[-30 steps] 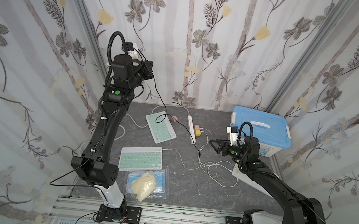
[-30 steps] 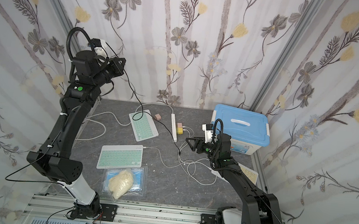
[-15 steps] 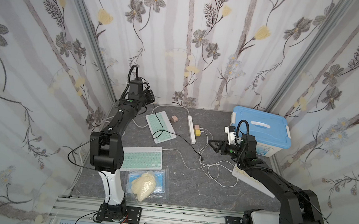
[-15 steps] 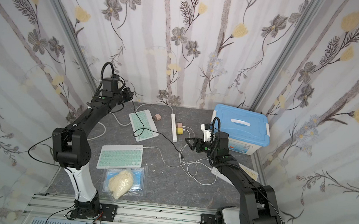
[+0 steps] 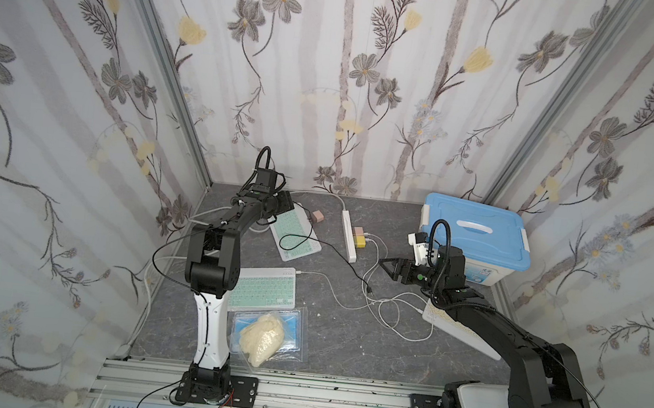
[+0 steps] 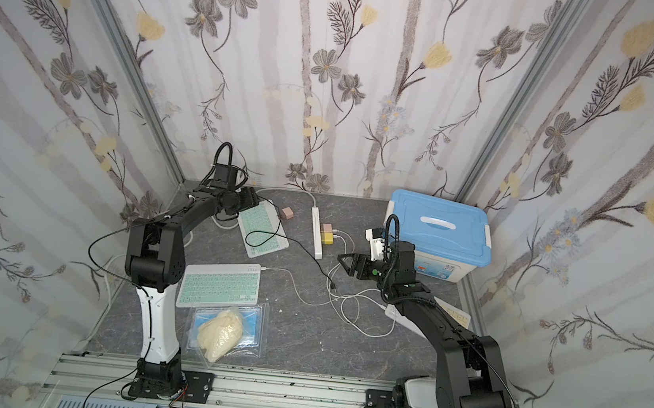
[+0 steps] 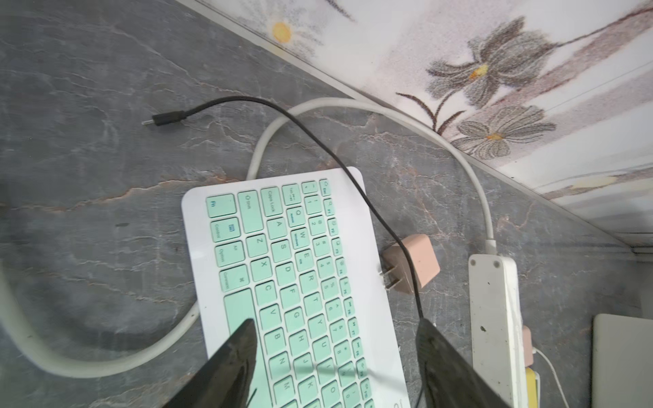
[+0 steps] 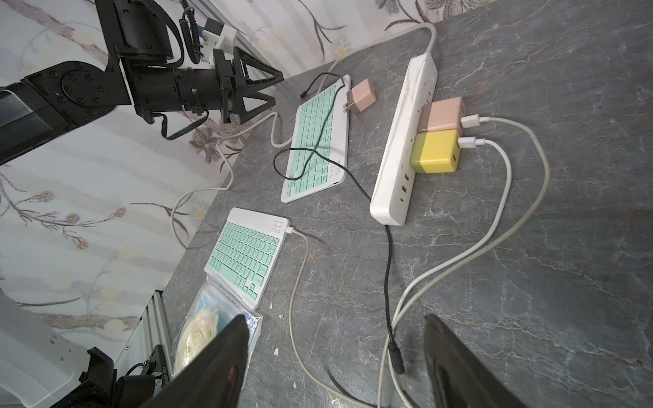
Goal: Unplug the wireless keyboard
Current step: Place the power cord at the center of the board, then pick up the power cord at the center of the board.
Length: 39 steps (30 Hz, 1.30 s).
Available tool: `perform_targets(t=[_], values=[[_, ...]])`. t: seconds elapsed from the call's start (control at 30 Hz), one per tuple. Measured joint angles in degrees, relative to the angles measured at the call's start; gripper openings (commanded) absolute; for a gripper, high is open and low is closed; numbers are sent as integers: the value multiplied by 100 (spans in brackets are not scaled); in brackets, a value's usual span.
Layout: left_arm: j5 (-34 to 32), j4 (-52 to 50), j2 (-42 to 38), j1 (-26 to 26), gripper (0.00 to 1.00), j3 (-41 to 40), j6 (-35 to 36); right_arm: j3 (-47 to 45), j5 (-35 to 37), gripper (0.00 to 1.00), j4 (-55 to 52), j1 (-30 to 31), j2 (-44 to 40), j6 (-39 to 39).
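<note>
Empty, wide-open left gripper [image 7: 335, 321] and right gripper [image 8: 335, 316]. That keyboard [image 8: 247, 261] looks light and slidey, so I'd pinch the stiff plug [image 8: 292, 230].

blue-lidded box [image 5: 490, 247] at the back; clear bag [image 5: 268, 331] near front.

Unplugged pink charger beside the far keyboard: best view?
Left wrist: the pink charger is closest, prongs visible, a black cable crossing it. Right wrist shows it smaller; in both top views the pink charger is tiny.
</note>
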Motion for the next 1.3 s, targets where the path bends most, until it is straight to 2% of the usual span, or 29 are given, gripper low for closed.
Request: perform_targets(t=[0.1, 0.3, 0.43, 0.53, 0.67, 0.73, 0.83, 1.13, 1.3], values=[[-197, -337, -101, -33, 87, 59, 81, 0, 42, 78, -83, 0, -13, -24], [-356, -750, -876, -282, 87, -323, 208, -2, 63, 78, -116, 0, -11, -33], [-146, -686, -1303, -1038, 85, -940, 142, -2, 153, 78, -122, 0, -7, -63], [-20, -533, -1412, -1633, 83, -1445, -258, 0, 216, 77, -144, -4, 7, -96], [-232, -264, -1423, -2192, 80, -1963, -992, 0, 304, 77, -236, -4, 28, -131], [-417, -109, -1373, -2422, 76, -2085, -1388, -7, 343, 77, -293, -9, 22, -136], [-619, 120, -1084, -2575, 74, -2059, -1840, -42, 348, 77, -354, -11, 11, -140], [-1014, 726, -190, -2702, 65, -1644, -2865, -55, 345, 77, -354, -22, -24, -146], [-1338, 1051, 114, -2699, 54, -1425, -3314, -59, 343, 78, -354, -22, -28, -146]])
